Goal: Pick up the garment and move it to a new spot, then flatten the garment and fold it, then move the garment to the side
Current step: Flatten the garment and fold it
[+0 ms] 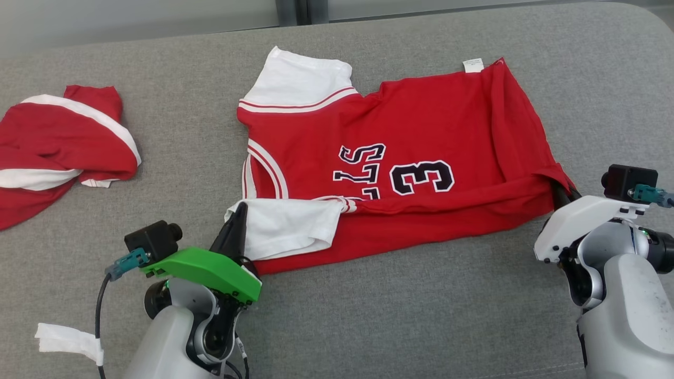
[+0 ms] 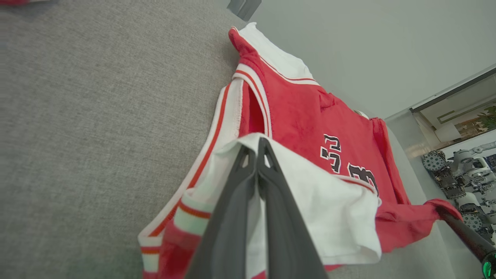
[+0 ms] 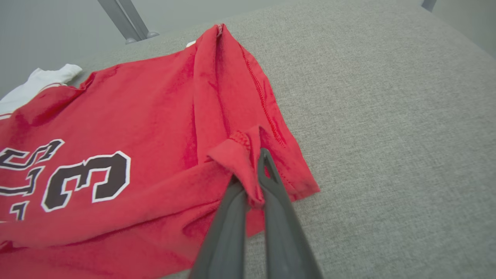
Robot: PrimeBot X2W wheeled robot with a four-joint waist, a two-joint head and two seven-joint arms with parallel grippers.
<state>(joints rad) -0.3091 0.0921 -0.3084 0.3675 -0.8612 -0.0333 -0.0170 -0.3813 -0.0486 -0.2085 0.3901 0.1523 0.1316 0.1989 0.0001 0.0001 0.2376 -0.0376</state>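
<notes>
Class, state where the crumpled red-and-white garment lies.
Head view: the crumpled garment lies far left on the grey fabric surface, apart from the numbered red jersey.

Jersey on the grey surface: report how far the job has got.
Done: the jersey lies spread out on the grey surface. In hand: the left gripper is shut on the white sleeve and the right gripper on the red hem corner, with the near edge turned over onto the lettering. Left: finishing the fold and moving the jersey aside.

Two garments: jersey (image 1: pixel 421 131), heap (image 1: pixel 52 142). Two hands: left hand (image 1: pixel 240 210), right hand (image 1: pixel 562 193).
</notes>
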